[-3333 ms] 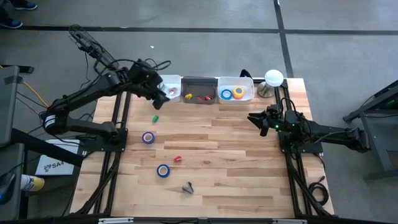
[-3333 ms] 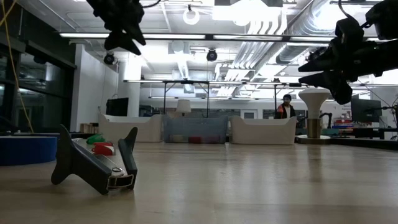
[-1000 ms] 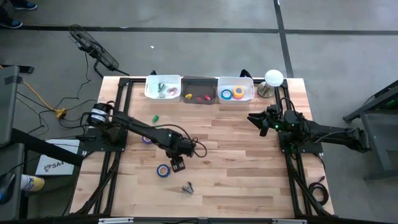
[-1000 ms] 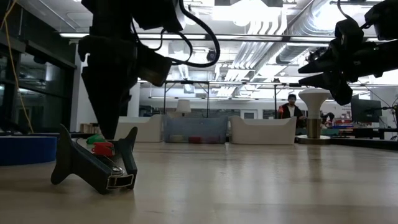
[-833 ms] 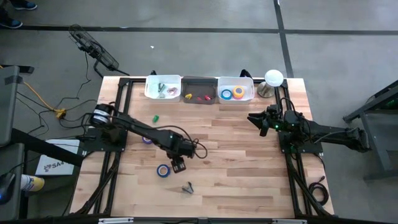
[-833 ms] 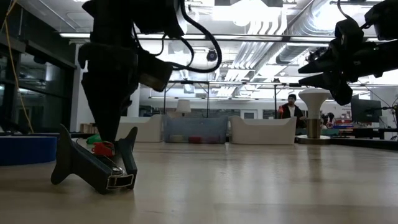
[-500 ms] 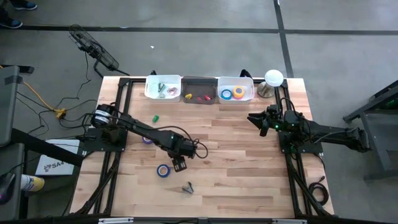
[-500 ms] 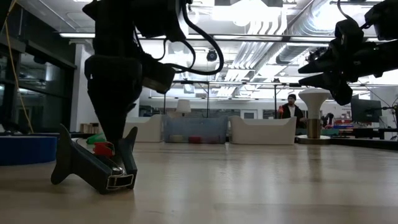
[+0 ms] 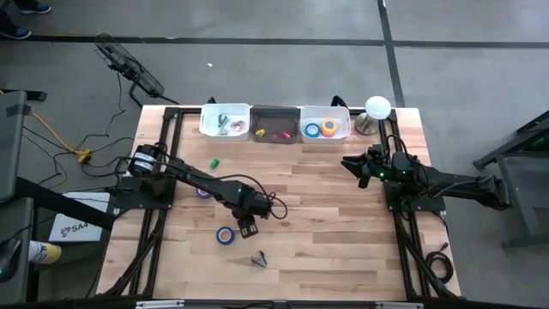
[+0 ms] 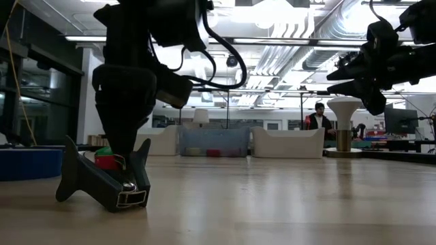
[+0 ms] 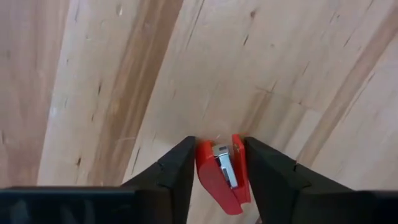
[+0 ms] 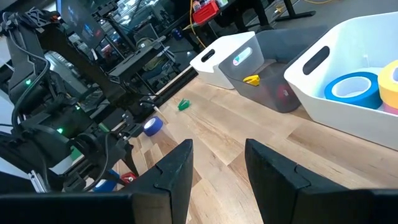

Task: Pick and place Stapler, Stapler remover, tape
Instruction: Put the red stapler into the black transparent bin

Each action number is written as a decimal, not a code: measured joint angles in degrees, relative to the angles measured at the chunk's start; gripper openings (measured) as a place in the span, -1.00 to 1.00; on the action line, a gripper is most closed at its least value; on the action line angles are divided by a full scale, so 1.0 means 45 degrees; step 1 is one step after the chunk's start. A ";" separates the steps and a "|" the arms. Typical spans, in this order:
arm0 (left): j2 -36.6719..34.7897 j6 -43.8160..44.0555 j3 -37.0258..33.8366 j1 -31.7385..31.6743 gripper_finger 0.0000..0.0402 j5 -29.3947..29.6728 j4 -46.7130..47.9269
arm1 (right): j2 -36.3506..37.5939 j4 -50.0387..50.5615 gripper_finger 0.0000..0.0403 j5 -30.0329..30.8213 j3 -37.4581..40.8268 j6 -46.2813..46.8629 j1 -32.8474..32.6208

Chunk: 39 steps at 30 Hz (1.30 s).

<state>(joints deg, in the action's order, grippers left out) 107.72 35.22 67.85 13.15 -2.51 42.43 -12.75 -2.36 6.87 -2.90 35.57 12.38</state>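
A small red stapler with a silvery metal part lies on the wooden table near its middle. My left gripper points down over it, shut on it; it also shows in the low view. A blue tape roll lies just left of it. A purple roll is partly hidden by my left arm. A dark V-shaped tool lies nearer the front edge. My right gripper hangs open and empty above the table's right side. My left gripper pinches the red stapler's two long sides between its two fingers. The fingers come from above, pointing down, and lie across it. In the low view the stapler sits low by the table top; whether it is lifted clear, I cannot tell.
Three bins stand at the far edge: a white one with green pieces, a grey one with red and yellow pieces, a white one with blue and orange tape rolls. A green piece lies on the table's left. A white lamp stands far right.
My left gripper has come across from near the bins and down onto the red stapler. My right arm has kept still.
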 joint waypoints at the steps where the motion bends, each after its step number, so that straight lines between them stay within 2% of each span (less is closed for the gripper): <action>1: 0.0003 0.0001 0.0000 -0.0003 -0.37 0.0004 0.0025 | 0.0000 0.0003 -0.32 0.0000 0.0000 0.0000 0.0000; 9: 0.0024 0.0001 0.0078 -0.0015 -0.76 -0.0156 0.0326 | 0.0000 0.0003 -0.32 0.0000 0.0000 0.0000 0.0000; 14: 0.0050 -0.0010 0.0186 -0.0034 -0.76 -0.0263 0.0475 | 0.0005 0.0002 -0.32 0.0000 0.0000 0.0000 0.0004; 21: 0.0142 -0.0725 0.1251 -0.0509 -0.76 -0.0152 0.1208 | 0.0005 0.0003 -0.32 0.0000 0.0000 0.0000 0.0003; 31: 0.0117 -0.2749 0.3064 -0.2307 -0.77 0.0983 0.1145 | 0.0005 0.0003 -0.32 0.0000 0.0000 0.0000 0.0000; 39: 0.0092 -0.4781 0.3872 -0.4213 -0.77 0.1269 0.0600 | 0.0005 0.0003 -0.32 0.0000 0.0000 0.0000 0.0002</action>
<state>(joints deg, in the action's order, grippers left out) 108.14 13.70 85.28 -5.81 3.20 45.13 -12.73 -2.35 6.87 -2.90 35.57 12.39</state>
